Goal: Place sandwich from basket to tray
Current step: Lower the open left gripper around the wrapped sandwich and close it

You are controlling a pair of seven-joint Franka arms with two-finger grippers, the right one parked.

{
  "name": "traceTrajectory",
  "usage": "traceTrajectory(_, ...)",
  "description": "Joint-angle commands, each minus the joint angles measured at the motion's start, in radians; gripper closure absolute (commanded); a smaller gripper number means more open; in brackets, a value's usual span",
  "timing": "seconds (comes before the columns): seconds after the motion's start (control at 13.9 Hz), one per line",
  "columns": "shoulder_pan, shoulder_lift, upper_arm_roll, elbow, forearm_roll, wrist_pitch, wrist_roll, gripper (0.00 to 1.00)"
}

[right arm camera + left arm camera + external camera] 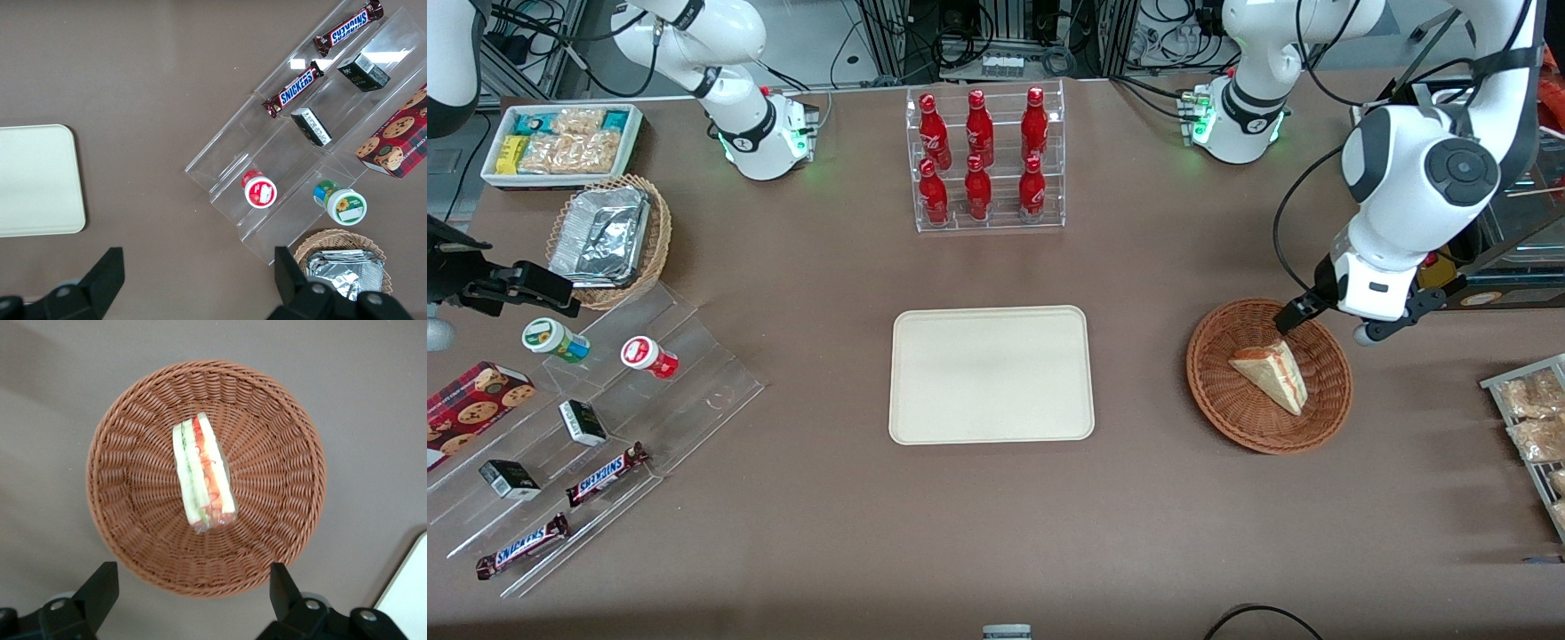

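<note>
I see the sandwich (203, 475), a white wedge with red and green layers, in the basket (133, 520); my end effector (190, 590) hovers above, released.

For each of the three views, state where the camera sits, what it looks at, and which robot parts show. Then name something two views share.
Front view: faces both arms across the table; tray central, gripper open above the basket.
Left wrist view: looks straight down on the sandwich in the basket; both fingertips show.
Right wrist view: looks down from the parked arm on the snack display.
Shared: the tray appears in all three views.
</note>
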Motion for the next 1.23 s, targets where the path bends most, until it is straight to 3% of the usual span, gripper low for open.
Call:
traceTrajectory(0.0, 0.002, 0.054, 0.0, -0.006, 0.0, 0.089, -0.03, 0.0)
traceTrajectory(0.87, 0.002, 0.246, 0.009, -0.071, 0.007, 0.385, -0.056, 0.0)
traceTrajectory(0.94, 0.002, 0.246, 0.009, -0.08, 0.007, 0.397, -0.058, 0.09)
traceTrajectory(1.01, 0.002, 0.244, 0.009, -0.08, 0.007, 0.397, -0.064, 0.25)
traceTrajectory(1.15, 0.002, 0.243, 0.009, -0.078, 0.007, 0.397, -0.09, 0.72)
